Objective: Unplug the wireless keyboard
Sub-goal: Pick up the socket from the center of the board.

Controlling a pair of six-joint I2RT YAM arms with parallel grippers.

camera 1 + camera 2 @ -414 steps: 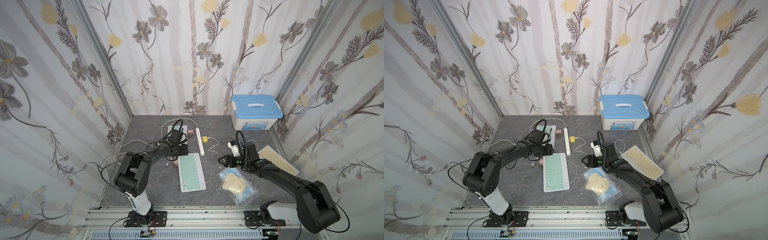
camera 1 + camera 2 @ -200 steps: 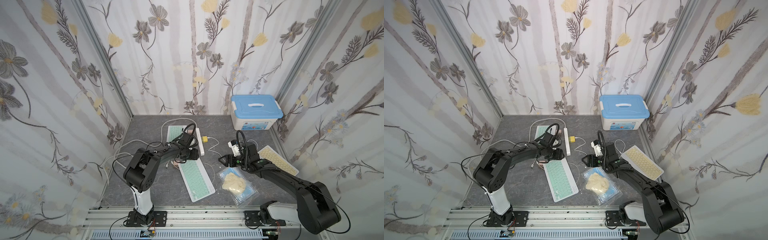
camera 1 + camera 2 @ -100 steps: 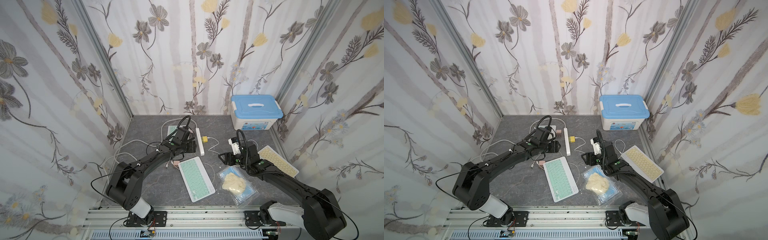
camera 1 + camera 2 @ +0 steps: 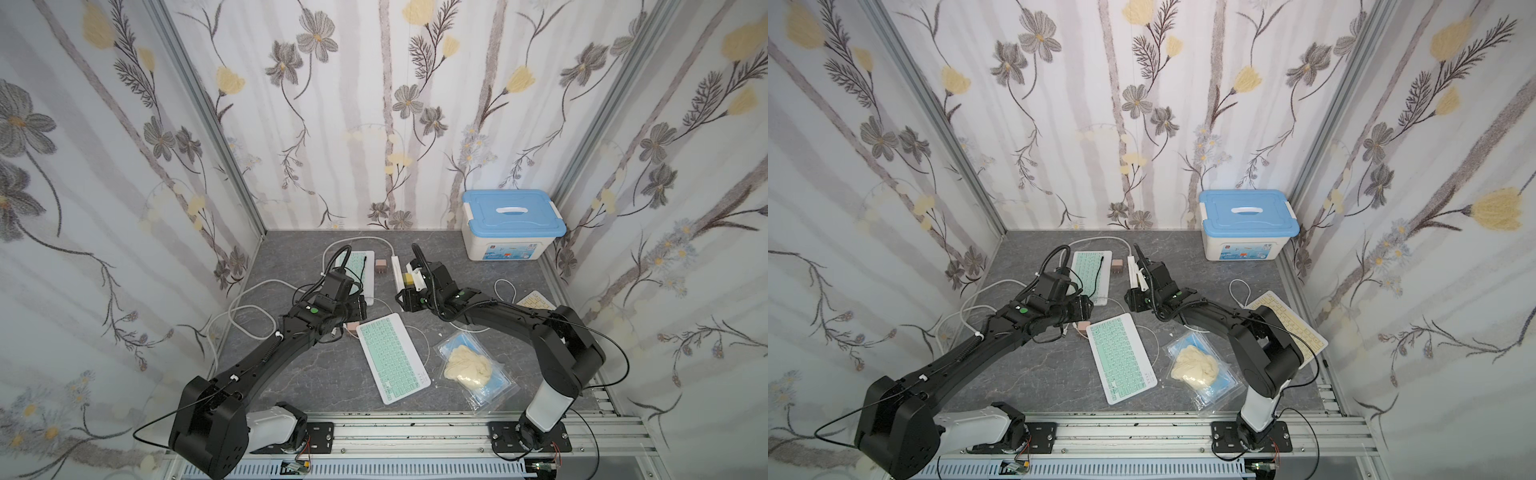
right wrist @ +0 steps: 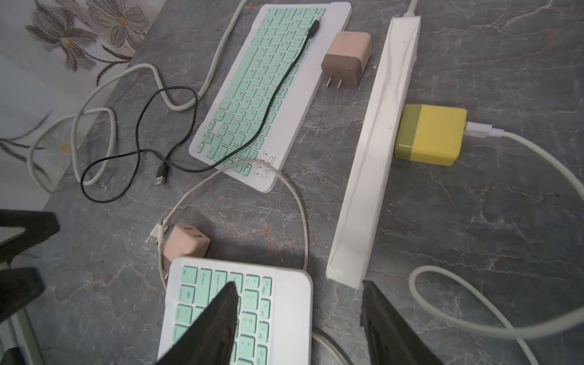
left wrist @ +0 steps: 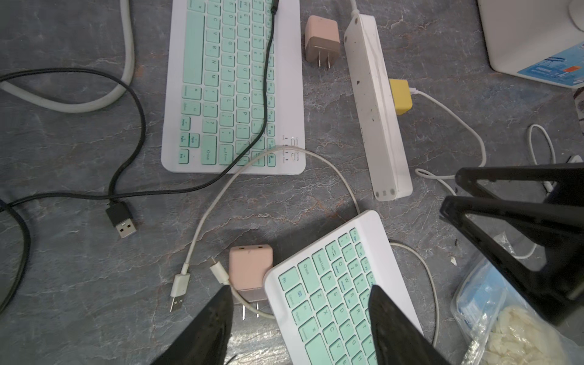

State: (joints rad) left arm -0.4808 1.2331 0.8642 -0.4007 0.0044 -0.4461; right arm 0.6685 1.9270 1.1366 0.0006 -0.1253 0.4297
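Mint-keyed keyboard (image 6: 341,300), flat on the worktop (image 6: 79,284), one corner below the parted, empty left fingers (image 6: 205,331), the next below the parted right fingers (image 5: 215,325): probably light, stiff and slippery, best pinched across its thin edge, not the keys.

The wireless keyboard (image 4: 392,357) had mint-green keys on a white body. The tabletop (image 4: 324,374) was veined grey marble. The box (image 4: 513,216) at two o'clock was white, blue-lidded; the charger (image 5: 433,136) was yellow.

Grey stone-look tabletop (image 4: 299,374) with near keyboard (image 4: 392,357), far keyboard (image 4: 360,262), power strip (image 4: 395,266), storage box (image 4: 511,224), plastic packet (image 4: 478,368).
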